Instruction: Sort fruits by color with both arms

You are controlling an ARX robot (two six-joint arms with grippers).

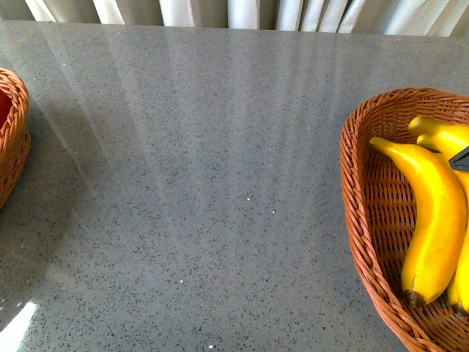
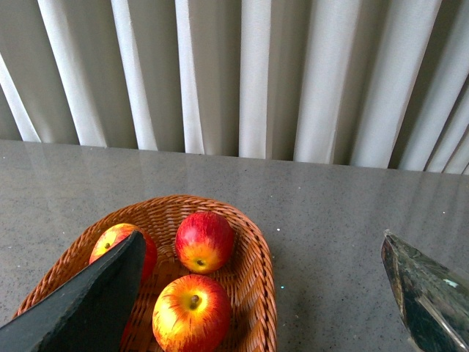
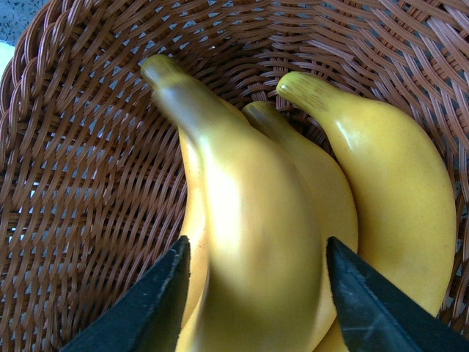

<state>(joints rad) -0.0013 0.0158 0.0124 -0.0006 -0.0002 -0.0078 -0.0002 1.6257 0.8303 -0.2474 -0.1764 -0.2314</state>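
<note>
In the right wrist view my right gripper [image 3: 253, 293] is shut on a yellow banana [image 3: 242, 220], held inside a brown wicker basket [image 3: 80, 191] above other bananas [image 3: 396, 183]. The front view shows that basket [image 1: 359, 191] at the right edge with bananas [image 1: 436, 213] in it and a black tip of the gripper at the frame edge. In the left wrist view three red apples with yellow blush [image 2: 204, 240] [image 2: 190, 312] [image 2: 116, 238] lie in another wicker basket [image 2: 256, 271]. My left gripper [image 2: 264, 293] hangs open above that basket's rim, holding nothing.
A grey speckled tabletop [image 1: 198, 169] spans the space between the two baskets. The apple basket's edge [image 1: 15, 139] shows at the far left of the front view. White pleated curtains [image 2: 242, 73] hang behind the table's far edge.
</note>
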